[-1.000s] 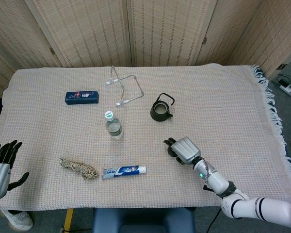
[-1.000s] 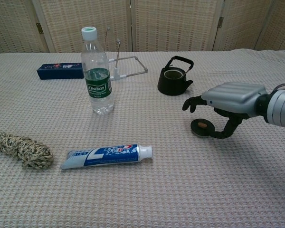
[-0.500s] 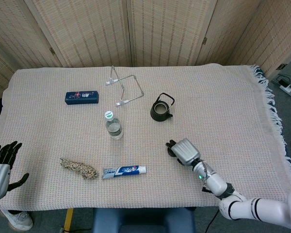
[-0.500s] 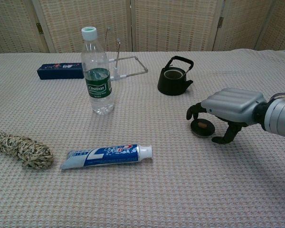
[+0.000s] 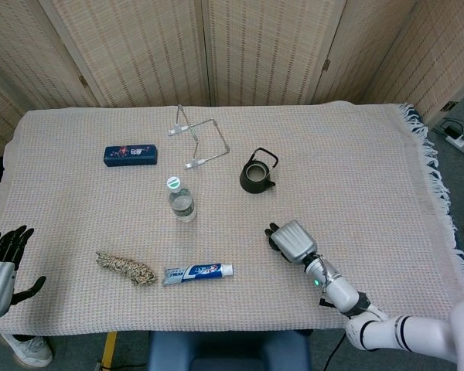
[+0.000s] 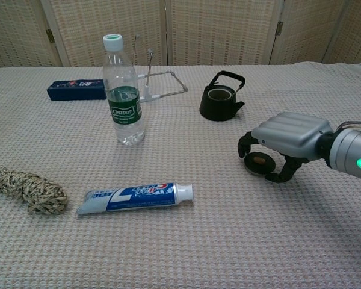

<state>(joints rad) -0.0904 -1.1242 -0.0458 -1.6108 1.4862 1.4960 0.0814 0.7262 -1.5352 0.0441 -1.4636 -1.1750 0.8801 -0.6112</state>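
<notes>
My right hand (image 5: 294, 241) (image 6: 292, 135) is curled over a small black round lid (image 6: 260, 161) with a brown centre, on the cloth right of the middle. Its fingers (image 6: 245, 144) hook the lid's far side and the thumb presses the near side, so the lid sits gripped and slightly tilted. From the head view the lid is hidden under the hand. A black teapot (image 5: 257, 175) (image 6: 221, 97) without a lid stands just beyond. My left hand (image 5: 0, 267) hangs off the table's near left edge, fingers spread, holding nothing.
A water bottle (image 5: 182, 201) (image 6: 123, 96) stands upright mid-table. A toothpaste tube (image 5: 198, 272) (image 6: 138, 197) and a rope bundle (image 5: 125, 267) (image 6: 27, 189) lie near the front. A blue box (image 5: 131, 155) (image 6: 76, 90) and a wire stand (image 5: 199, 143) (image 6: 162, 84) sit further back.
My right hand has stayed nearly in place, and its fingers and thumb have closed in around the lid. The left hand has not moved.
</notes>
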